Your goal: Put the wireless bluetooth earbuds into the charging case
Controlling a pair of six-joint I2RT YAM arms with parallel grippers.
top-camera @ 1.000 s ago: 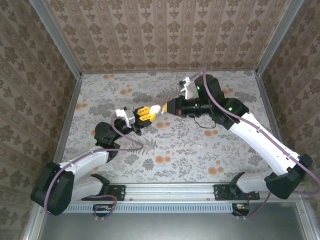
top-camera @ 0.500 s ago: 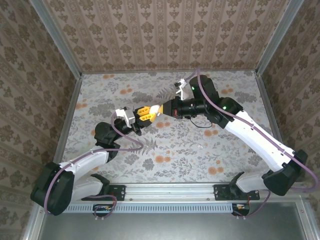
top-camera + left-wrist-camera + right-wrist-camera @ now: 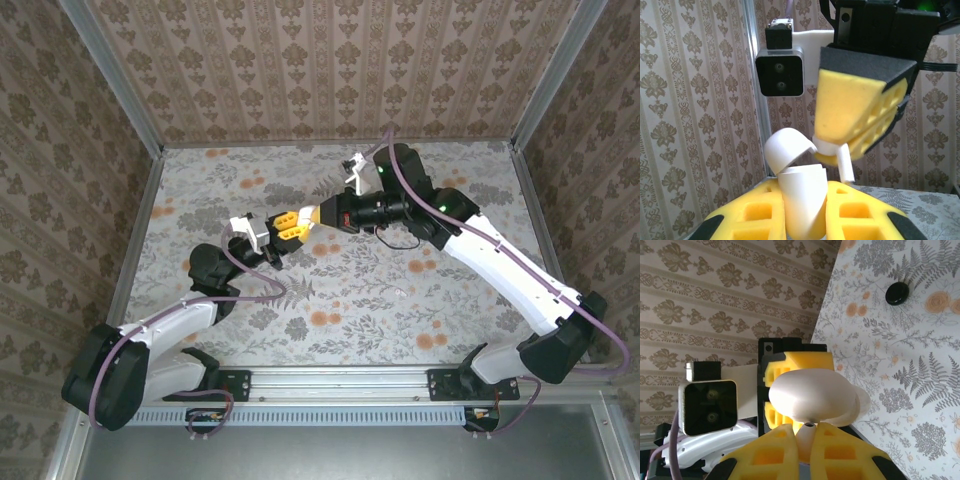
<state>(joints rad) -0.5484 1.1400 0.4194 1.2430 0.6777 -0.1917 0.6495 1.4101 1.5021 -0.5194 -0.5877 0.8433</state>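
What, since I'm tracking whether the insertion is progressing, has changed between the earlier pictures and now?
The right gripper moved left toward the left gripper, bringing its earbud close to the open case held there. Nothing was taken hold of or let go. The left gripper and the case stayed about where they were.

Floral table (image 3: 350, 310); black round piece (image 3: 897, 293), pale speck (image 3: 399, 292) on it.

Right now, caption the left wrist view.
Left pincer grips the open charging case; right pincer holds a white earbud at its opening.
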